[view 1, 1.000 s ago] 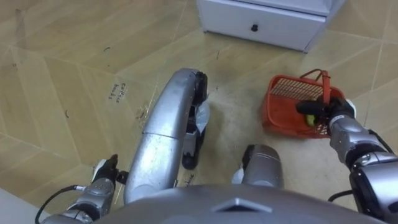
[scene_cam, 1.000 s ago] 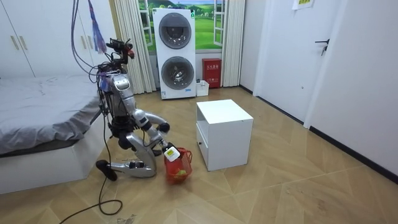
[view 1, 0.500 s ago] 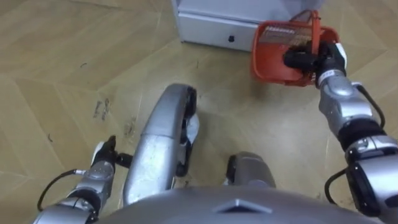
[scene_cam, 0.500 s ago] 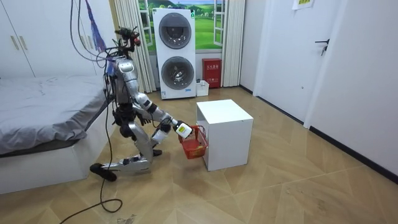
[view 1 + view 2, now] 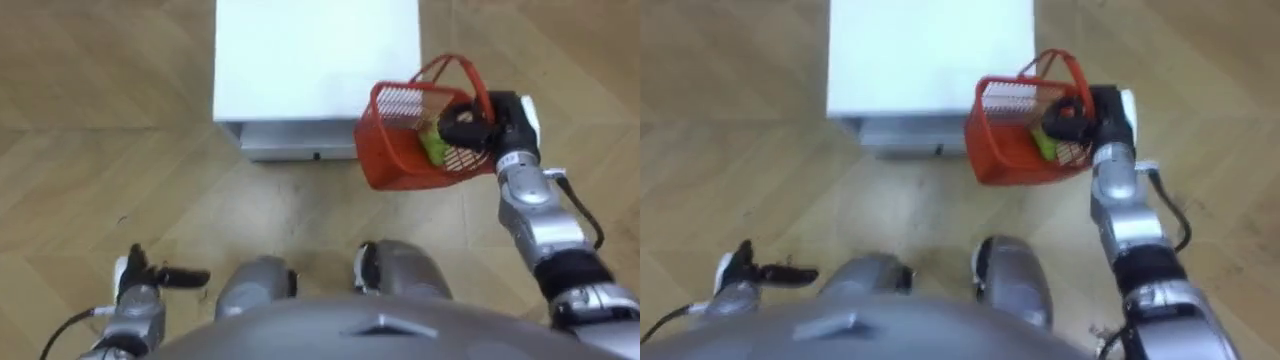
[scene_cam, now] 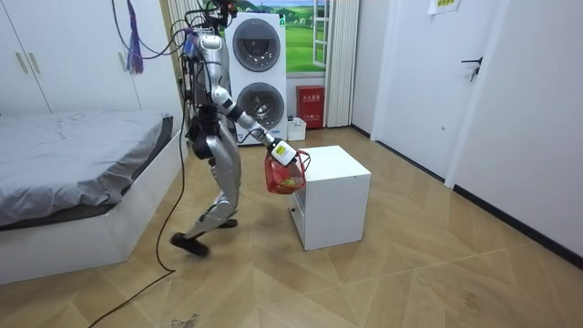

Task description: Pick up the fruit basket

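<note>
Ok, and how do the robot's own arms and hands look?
Both arms are rounded silver metal shells with black joints. The right hand is black, with a small white tag at its back; a thin dark cable loops beside its forearm. The left hand has black fingers, a white patch and a silver wrist, with a dark cable trailing from it.

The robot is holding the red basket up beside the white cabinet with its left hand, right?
No: its right hand holds the red fruit basket, as the left eye view shows. It is indeed up beside the white cabinet.
</note>
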Tool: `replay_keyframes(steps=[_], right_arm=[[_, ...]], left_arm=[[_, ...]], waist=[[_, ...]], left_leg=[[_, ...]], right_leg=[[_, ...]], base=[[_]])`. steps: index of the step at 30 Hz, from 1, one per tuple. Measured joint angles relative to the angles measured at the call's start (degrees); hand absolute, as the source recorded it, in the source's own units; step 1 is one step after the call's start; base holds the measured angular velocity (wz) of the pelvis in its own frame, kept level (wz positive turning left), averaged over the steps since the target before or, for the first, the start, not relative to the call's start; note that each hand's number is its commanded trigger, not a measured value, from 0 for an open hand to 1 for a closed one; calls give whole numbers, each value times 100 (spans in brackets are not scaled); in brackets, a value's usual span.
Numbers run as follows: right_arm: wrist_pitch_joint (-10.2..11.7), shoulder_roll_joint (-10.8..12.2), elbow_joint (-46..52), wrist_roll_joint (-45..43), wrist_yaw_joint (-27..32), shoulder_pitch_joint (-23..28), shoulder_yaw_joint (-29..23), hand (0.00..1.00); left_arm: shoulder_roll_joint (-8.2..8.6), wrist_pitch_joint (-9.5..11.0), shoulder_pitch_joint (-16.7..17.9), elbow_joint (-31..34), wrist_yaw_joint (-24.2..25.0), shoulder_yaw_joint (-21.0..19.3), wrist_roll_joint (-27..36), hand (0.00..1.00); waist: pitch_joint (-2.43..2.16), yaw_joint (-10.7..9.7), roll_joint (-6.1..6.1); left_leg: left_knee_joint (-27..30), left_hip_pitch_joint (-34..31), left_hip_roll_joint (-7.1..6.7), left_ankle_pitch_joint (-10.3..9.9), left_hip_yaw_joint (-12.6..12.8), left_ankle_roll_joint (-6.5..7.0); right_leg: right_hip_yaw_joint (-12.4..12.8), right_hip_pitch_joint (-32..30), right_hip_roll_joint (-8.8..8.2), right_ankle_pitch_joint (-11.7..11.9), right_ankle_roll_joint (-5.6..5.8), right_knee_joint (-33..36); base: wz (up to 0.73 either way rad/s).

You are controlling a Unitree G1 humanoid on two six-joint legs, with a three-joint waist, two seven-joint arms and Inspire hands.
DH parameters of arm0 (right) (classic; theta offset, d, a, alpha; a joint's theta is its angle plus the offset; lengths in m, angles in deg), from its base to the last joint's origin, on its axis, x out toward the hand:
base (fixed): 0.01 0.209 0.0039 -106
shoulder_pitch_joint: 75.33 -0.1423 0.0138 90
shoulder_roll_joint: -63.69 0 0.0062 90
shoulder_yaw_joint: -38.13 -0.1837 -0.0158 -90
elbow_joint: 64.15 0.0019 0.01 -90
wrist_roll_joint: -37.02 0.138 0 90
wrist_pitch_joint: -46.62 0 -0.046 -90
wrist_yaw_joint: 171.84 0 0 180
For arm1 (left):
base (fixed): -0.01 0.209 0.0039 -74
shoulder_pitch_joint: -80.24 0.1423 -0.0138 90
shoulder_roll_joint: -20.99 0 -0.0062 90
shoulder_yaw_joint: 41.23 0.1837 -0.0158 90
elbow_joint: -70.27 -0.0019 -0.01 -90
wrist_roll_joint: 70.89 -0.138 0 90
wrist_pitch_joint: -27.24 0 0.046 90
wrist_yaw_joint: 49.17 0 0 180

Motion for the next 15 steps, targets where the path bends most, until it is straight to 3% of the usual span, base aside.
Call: replay_keyframes(steps=[1,2,3,5,6,9,15], right_arm=[[1,4,75,35,-5,-14,-76,100],[5,4,225,185,0,-36,-225,100],[9,3,360,274,0,-55,-349,100],[44,30,525,271,13,-36,-390,100],[88,15,612,280,6,-37,-449,100],[110,-10,978,278,-11,-32,-578,100],[-6,-15,1545,164,-232,-17,-571,100]], left_arm=[[0,-5,0,62,9,5,0,0],[2,-17,23,213,9,10,-8,0],[12,-34,96,266,7,8,-71,0],[23,-141,310,361,-3,8,-232,0],[34,-194,381,432,0,16,-266,0],[32,-334,482,605,-1,11,-261,0],[85,-458,530,606,52,-239,-268,0]], waist=[[5,3,-35],[8,37,-76],[-7,74,-76],[-83,100,-143],[-78,98,-157],[-84,220,-202],[-54,225,-165]], left_leg=[[-202,-125,-23,41,82,32],[-559,-442,-75,377,177,99],[-765,-704,-58,1239,332,296],[-978,-327,-98,1330,515,386],[-1159,-85,-142,1348,462,411],[-1414,255,-284,1347,388,410],[-1808,704,-343,1376,422,363]], right_leg=[[47,89,6,0,0,-133],[77,271,25,1,1,-350],[38,466,59,-21,37,-484],[-70,869,-7,60,193,-859],[-114,1118,-7,161,277,-1196],[-381,1568,-76,210,278,-1672],[-475,1883,-54,213,272,-1771]], base=[[37],[26],[17],[21],[22],[2],[0]])
